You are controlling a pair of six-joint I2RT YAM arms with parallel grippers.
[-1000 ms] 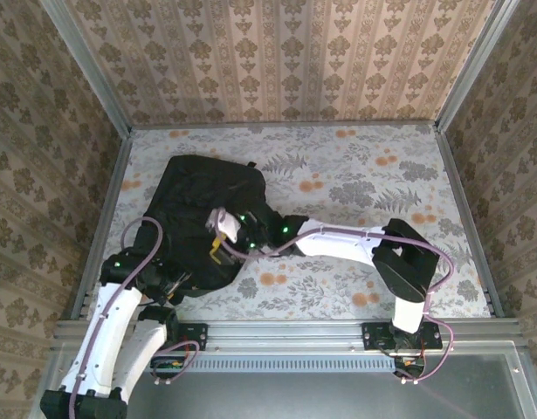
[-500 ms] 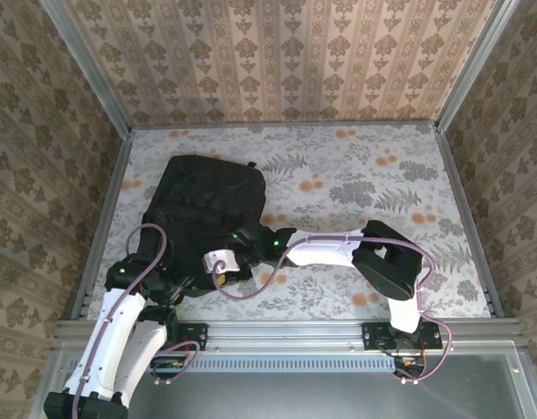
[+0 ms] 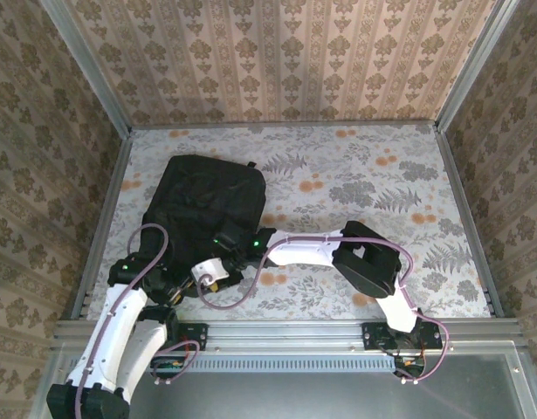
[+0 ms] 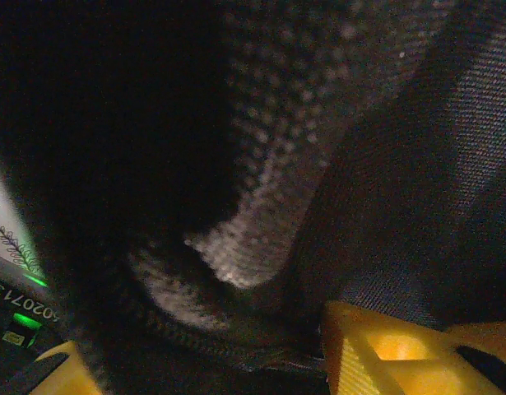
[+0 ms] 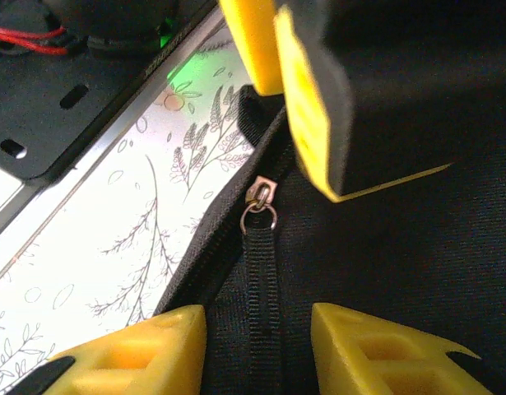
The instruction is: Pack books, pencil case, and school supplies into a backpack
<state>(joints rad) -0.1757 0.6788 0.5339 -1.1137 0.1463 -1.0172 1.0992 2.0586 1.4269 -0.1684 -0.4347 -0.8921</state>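
The floral-patterned table (image 3: 364, 175) lies bare across its right and far parts, leaving open room there, while its left and right edges meet patterned walls. On its left half sits the large soft black fabric backpack (image 3: 207, 205), lying flat with its near edge close to the table's front rail; that near edge is partly covered by both wrists, so its outline there is hard to follow.

The white left arm (image 3: 120, 323) rises from its base and bends in at the backpack's near-left corner. The white right arm (image 3: 312, 249) folds at the elbow and stretches left, low over the table, to the same near edge.

In the left wrist view the left gripper (image 4: 203, 337) is buried in dark cloth and grey mesh (image 4: 261, 239). Fabric bunches between its yellow fingers, but I cannot tell whether they clamp it; the rest is black and unreadable.

The right gripper (image 5: 254, 317) hovers with its jaws released, one on each side of a black webbing tab (image 5: 261, 271), with gaps showing on both sides. Above the tab hangs a small metal zip pull (image 5: 258, 197), at the backpack's edge, beside the cloth.
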